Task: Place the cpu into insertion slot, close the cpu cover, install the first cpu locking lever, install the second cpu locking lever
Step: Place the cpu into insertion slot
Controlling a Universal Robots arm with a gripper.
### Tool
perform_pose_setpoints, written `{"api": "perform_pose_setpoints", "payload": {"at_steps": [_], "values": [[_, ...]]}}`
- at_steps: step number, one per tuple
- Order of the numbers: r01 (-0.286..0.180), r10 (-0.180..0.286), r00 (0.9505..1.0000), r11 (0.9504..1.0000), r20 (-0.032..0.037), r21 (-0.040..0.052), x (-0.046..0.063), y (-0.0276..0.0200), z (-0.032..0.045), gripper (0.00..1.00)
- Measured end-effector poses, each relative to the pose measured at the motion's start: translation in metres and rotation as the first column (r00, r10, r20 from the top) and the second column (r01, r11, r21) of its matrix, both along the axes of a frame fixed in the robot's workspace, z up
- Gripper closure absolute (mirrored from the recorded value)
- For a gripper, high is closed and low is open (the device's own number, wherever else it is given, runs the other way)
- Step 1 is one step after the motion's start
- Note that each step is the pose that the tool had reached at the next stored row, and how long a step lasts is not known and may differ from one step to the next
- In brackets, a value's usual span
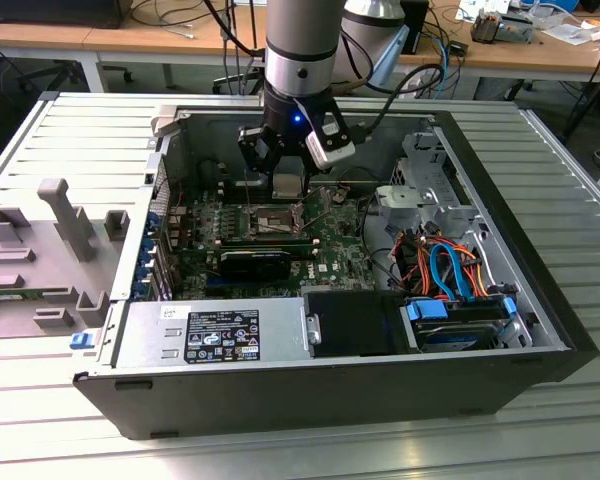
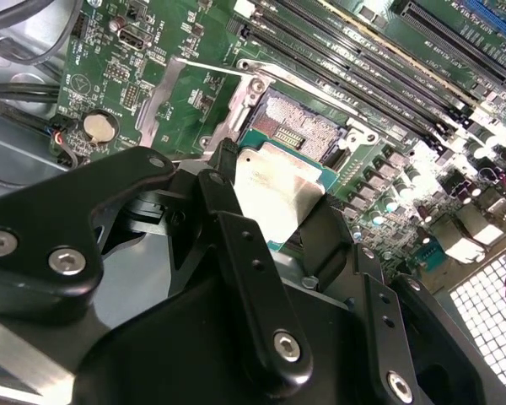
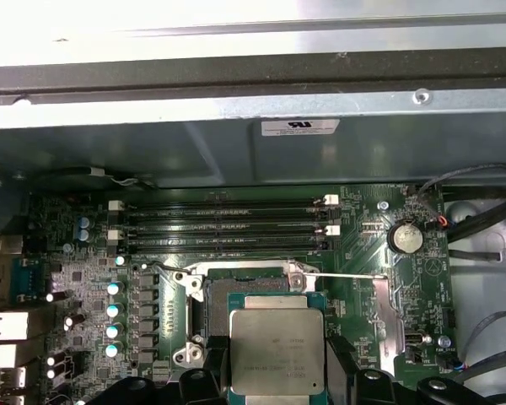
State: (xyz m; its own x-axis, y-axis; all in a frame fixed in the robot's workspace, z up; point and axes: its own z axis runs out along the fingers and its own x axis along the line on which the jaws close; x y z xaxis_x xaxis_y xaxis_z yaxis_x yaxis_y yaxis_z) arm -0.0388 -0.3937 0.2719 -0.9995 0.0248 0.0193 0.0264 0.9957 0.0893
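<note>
My gripper (image 1: 286, 190) hangs inside the open computer case, shut on the cpu (image 1: 288, 180), a flat square chip with a silver-grey top. In both wrist views the cpu (image 3: 276, 350) (image 2: 274, 190) sits between my black fingers (image 3: 204, 363), held a little above and to one side of the insertion slot (image 3: 240, 283) (image 2: 308, 126), whose dark centre lies bare. The cpu cover (image 2: 164, 93) is swung open beside the slot. A thin locking lever (image 3: 346, 276) sticks out along the green motherboard (image 1: 330, 255).
Long black memory slots (image 3: 223, 226) run beside the socket, with a coin battery (image 3: 405, 238) nearby. A power supply (image 1: 210, 335) and a drive bay with blue and orange cables (image 1: 450, 270) fill the case's front. A grey fixture (image 1: 65, 215) lies at the exterior view's left.
</note>
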Motion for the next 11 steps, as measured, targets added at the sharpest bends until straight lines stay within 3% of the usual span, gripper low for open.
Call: {"api": "perform_pose_setpoints", "payload": {"at_steps": [11], "values": [[0.000, 0.000, 1.0000, 1.0000, 0.0000, 0.0000, 0.0000, -0.0011, -0.0020, 0.46]]}}
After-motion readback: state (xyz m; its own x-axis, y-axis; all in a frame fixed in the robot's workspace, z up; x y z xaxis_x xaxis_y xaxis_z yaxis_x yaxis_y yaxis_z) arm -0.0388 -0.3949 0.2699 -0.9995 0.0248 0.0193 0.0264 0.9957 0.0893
